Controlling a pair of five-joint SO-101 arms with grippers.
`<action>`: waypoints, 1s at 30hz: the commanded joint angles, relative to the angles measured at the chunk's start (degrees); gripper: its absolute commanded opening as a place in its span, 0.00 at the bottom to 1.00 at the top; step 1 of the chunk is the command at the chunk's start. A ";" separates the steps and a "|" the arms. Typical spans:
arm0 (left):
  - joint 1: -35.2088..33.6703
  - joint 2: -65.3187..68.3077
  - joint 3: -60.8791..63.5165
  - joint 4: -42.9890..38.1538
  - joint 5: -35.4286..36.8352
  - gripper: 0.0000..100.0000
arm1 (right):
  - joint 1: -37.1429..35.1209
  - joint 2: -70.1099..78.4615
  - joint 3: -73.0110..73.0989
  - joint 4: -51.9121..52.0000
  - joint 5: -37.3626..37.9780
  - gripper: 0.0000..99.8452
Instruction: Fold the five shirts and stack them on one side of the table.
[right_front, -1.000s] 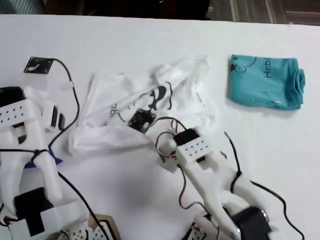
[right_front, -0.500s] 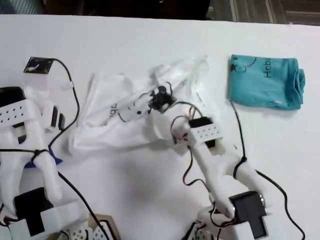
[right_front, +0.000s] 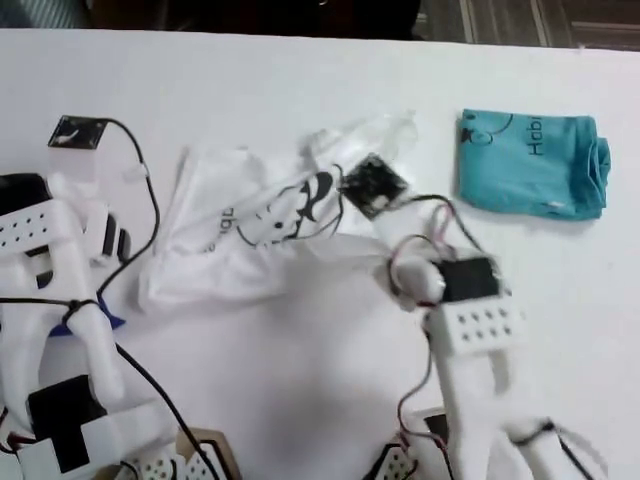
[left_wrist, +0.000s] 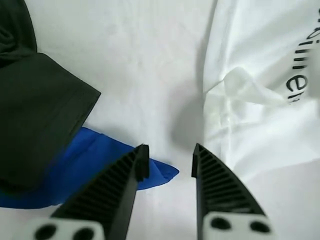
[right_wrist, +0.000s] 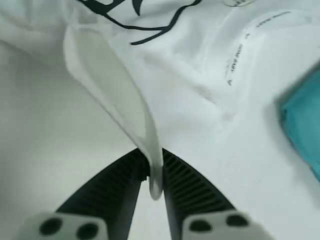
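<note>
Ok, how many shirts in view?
4: white shirt mid-table, pinched by the right gripper; folded teal shirt beside it; black shirt over blue shirt by the left gripper. A fifth may be hidden.

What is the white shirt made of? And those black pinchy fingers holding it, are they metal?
The white shirt looks like soft, thin knit cloth, maybe cotton: it crumples, drapes and shows stitched seams, with a matte surface and black print. The right gripper pinches its edge. Its fingers look like hard black plastic, not metal: dull, with fine ridged lines.
</note>
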 joint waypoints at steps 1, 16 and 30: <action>-0.62 -2.11 0.66 -0.44 0.00 0.16 | 7.52 -7.16 -1.93 1.10 4.57 0.02; 12.57 -2.46 -0.48 18.20 -17.93 0.16 | 14.37 -9.10 22.33 -16.57 7.12 0.02; 23.56 -1.93 -2.07 7.82 -24.44 0.17 | 20.70 -9.27 34.46 -21.14 1.14 0.02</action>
